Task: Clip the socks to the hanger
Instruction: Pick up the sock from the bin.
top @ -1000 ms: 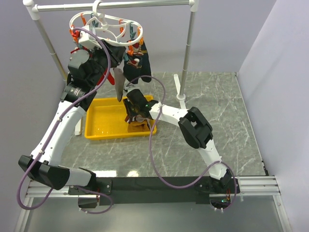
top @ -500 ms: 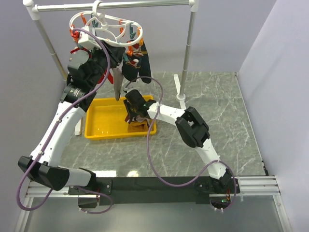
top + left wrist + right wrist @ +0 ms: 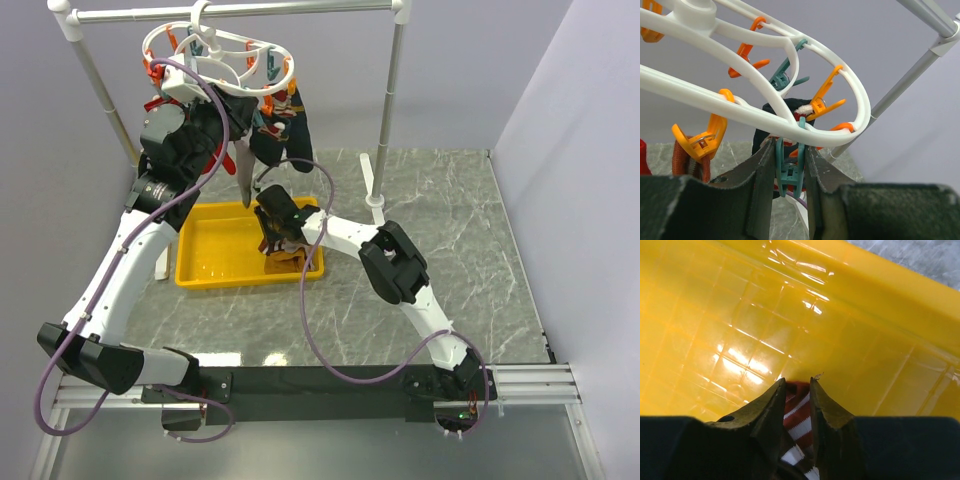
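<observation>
Left wrist: left gripper [image 3: 789,151] pinches teal clothespin [image 3: 789,174] on hanger [image 3: 760,113]; right wrist: right gripper [image 3: 797,384] closes on red sock [image 3: 799,421] in yellow tray [image 3: 740,315].

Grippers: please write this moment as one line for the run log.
left gripper: shut on teal clothespin of hanger | right gripper: closing on red striped sock in yellow tray | sock not yet clipped

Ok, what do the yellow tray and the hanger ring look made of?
Yellow tray: looks like glossy moulded plastic, given bright glare streaks and a faint grid. Hanger ring: apparently smooth white plastic, with soft sheen and moulded ribs.
</observation>
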Motion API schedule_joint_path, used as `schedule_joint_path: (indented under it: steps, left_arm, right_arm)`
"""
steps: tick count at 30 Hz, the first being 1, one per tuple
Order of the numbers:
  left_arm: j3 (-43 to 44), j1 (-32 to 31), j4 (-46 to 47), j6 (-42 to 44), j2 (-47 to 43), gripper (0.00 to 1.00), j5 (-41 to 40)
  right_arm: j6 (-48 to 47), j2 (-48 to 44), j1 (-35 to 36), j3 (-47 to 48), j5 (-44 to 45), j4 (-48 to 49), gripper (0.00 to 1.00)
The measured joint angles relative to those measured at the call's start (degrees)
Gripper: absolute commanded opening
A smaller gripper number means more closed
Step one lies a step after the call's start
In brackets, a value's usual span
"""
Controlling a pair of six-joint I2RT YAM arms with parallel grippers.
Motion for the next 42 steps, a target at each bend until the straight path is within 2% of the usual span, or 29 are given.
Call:
schedule_joint_path:
  steps: [4,7,9,10,12,17,20,23,28,34,42]
  left_arm:
    - [0.0,0.0,0.0,0.2,0.0,0.22,-0.1]
    - [0.0,0.0,0.0,0.2,0.0,0.22,-0.2]
    - [0.0,0.0,0.0,0.2,0.0,0.22,-0.2]
    - [0.0,0.0,0.0,0.2,0.0,0.22,-0.2]
    - [0.0,0.0,0.0,0.2,0.0,0.22,-0.3]
    - [-0.2,0.0,0.0,0.2,-0.3,0.22,-0.6]
    - [-0.3,0.0,0.0,0.2,-0.4,0.22,-0.6]
    - [-0.3,0.0,0.0,0.4,-0.4,0.22,-0.6]
    - [-0.3,0.0,0.0,1.5,-0.4,0.22,-0.8]
    - [-0.3,0.0,0.1,2.9,-0.4,0.22,-0.8]
    - [-0.3,0.0,0.4,4.3,-0.4,0.22,-0.6]
  right_arm:
    - [0.0,0.5,0.0,1.1,0.2,-1.3,0.33]
    - [0.0,0.5,0.0,1.1,0.4,-1.6,0.28]
    - [0.0,0.5,0.0,1.1,0.4,-1.7,0.2]
    - [-0.1,0.5,0.0,1.1,0.4,-1.7,0.11]
    - [-0.2,0.5,0.0,1.1,0.4,-1.7,0.0]
    - [-0.2,0.2,0.0,0.3,0.0,-0.9,0.0]
    - [0.3,-2.9,0.0,-4.7,-0.7,1.1,0.0]
    - [1.6,-9.9,0.0,-13.1,-1.6,4.1,0.0]
    - [3.4,-27.3,0.0,-26.8,-2.3,13.1,0.0]
    - [4.8,-38.8,0.0,-28.6,-1.3,21.8,0.0]
    - [7.1,-43.0,0.0,-28.6,2.6,24.9,0.0]
